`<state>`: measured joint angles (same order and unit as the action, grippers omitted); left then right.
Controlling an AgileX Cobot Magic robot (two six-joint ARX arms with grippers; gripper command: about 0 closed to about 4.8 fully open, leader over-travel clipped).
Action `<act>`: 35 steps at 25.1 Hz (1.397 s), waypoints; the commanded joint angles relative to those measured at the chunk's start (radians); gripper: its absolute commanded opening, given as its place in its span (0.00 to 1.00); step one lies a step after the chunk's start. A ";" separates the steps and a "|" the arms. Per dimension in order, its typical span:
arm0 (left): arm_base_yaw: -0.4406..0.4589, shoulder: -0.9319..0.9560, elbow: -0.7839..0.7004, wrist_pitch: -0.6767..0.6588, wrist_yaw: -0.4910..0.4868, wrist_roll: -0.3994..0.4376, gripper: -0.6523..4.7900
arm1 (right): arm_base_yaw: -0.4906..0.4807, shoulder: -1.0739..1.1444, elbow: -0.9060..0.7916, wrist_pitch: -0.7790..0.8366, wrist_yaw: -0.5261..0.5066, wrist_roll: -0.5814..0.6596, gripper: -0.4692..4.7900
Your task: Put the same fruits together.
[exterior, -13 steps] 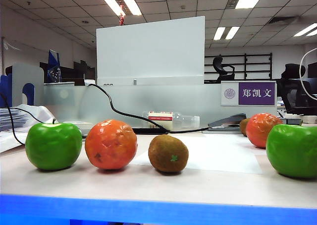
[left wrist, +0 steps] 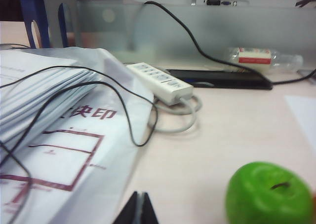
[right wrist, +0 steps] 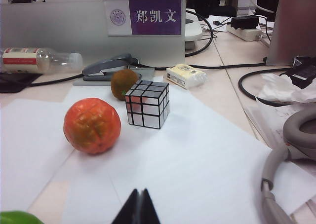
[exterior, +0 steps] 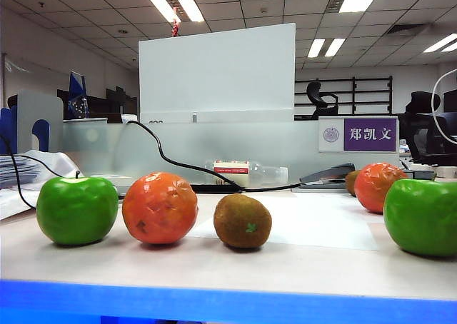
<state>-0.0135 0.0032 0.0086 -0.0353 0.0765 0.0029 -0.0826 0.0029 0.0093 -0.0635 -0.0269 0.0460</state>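
Observation:
On the left of the table sit a green apple [exterior: 77,210], an orange-red wrinkled fruit [exterior: 160,208] and a brown kiwi [exterior: 243,221] in a row. At the right are a second green apple [exterior: 421,217], a second orange-red fruit [exterior: 380,187] and a kiwi [exterior: 352,183] half hidden behind it. Neither arm shows in the exterior view. My left gripper [left wrist: 140,197] is shut and empty, with the left apple [left wrist: 269,194] beside it. My right gripper [right wrist: 140,193] is shut and empty, short of the orange-red fruit [right wrist: 92,125] and kiwi [right wrist: 123,83].
A mirror cube [right wrist: 147,104] stands by the right kiwi on white paper [right wrist: 197,155]. A paper stack [left wrist: 44,115], black cable [left wrist: 133,130] and power strip [left wrist: 159,81] lie at the left. A stapler [right wrist: 106,66], plastic bottle [right wrist: 42,60] and glass divider [exterior: 214,149] line the back. Headphones [right wrist: 291,150] lie far right.

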 commanded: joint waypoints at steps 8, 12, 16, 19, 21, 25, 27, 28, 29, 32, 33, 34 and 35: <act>0.000 -0.001 0.003 0.097 0.620 -0.320 0.11 | 0.003 -0.002 -0.007 0.303 -0.558 0.666 0.08; 0.000 -0.001 0.002 0.092 0.659 -0.344 0.12 | 0.003 -0.002 -0.007 0.364 -0.769 0.742 0.08; 0.000 -0.001 0.002 -0.035 0.467 -0.352 0.60 | 0.003 -0.002 -0.007 0.512 -0.730 0.967 0.08; -0.005 -0.001 0.003 -0.106 0.432 -0.349 0.60 | 0.003 -0.002 -0.005 0.526 -0.712 0.937 0.08; -0.025 -0.001 0.003 -0.109 0.414 -0.330 0.60 | 0.003 -0.002 -0.005 0.491 -0.730 0.920 0.08; -0.119 0.000 0.014 -0.144 0.321 -0.276 0.60 | 0.004 -0.002 -0.005 0.376 -0.805 0.805 0.08; -0.170 0.008 0.035 -0.183 0.227 -0.262 0.60 | 0.004 -0.002 -0.005 0.302 -0.850 0.734 0.08; -0.182 0.014 0.041 -0.183 0.207 -0.261 0.60 | 0.005 -0.002 -0.004 0.274 -0.856 0.711 0.08; -0.201 0.034 0.057 -0.184 0.151 -0.261 0.60 | 0.005 -0.002 -0.004 0.240 -0.859 0.682 0.08; -0.209 0.109 0.109 -0.183 0.089 -0.257 0.59 | 0.027 -0.002 -0.003 0.186 -0.835 0.592 0.08; -0.211 0.161 0.137 -0.178 0.075 -0.237 0.59 | 0.049 -0.002 -0.003 0.151 -0.797 0.538 0.08; -0.211 0.201 0.152 -0.169 0.069 -0.238 0.59 | 0.068 -0.002 -0.003 0.121 -0.762 0.491 0.08; -0.211 0.282 0.181 -0.147 0.066 -0.235 0.59 | 0.104 -0.002 0.000 0.055 -0.689 0.422 0.08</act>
<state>-0.2230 0.2363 0.1680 -0.2123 0.1516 -0.2428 0.0002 0.0029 0.0097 0.0448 -0.7826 0.5484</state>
